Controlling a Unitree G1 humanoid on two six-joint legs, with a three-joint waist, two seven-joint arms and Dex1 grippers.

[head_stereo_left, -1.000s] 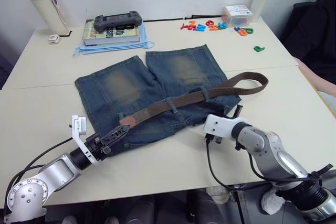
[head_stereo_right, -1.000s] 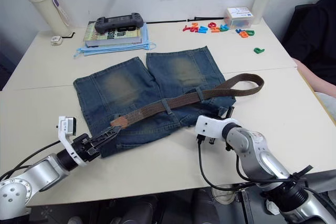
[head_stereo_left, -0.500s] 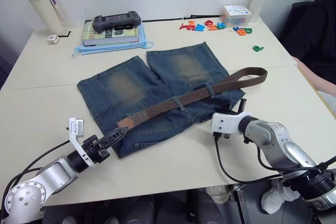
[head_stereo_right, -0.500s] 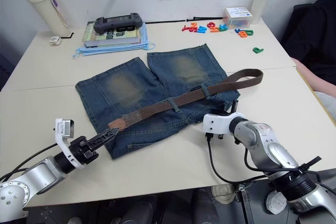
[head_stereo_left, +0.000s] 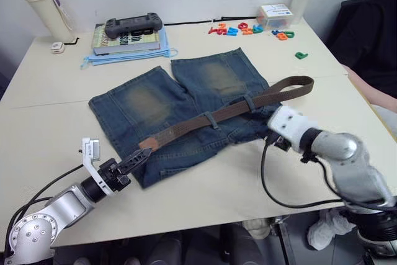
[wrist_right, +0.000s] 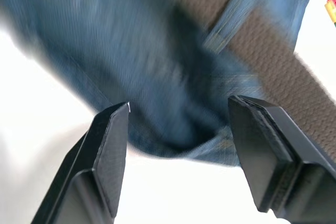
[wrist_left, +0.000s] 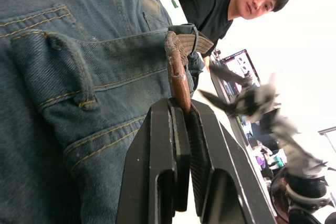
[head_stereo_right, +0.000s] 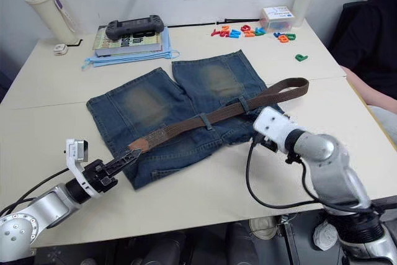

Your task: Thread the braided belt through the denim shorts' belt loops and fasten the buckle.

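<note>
My left gripper (wrist_left: 181,129) has its jaws clamped on the limp belt (head_stereo_left: 211,116) at its stiffer tan tip; right gripper (wrist_right: 178,129) jaws apart over the shorts (head_stereo_left: 142,103).

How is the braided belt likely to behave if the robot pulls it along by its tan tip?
The braided belt probably flops: its far end curls into a loop. It may drag the denim shorts, since it runs through belt loops. The left tool grips its tip.
</note>
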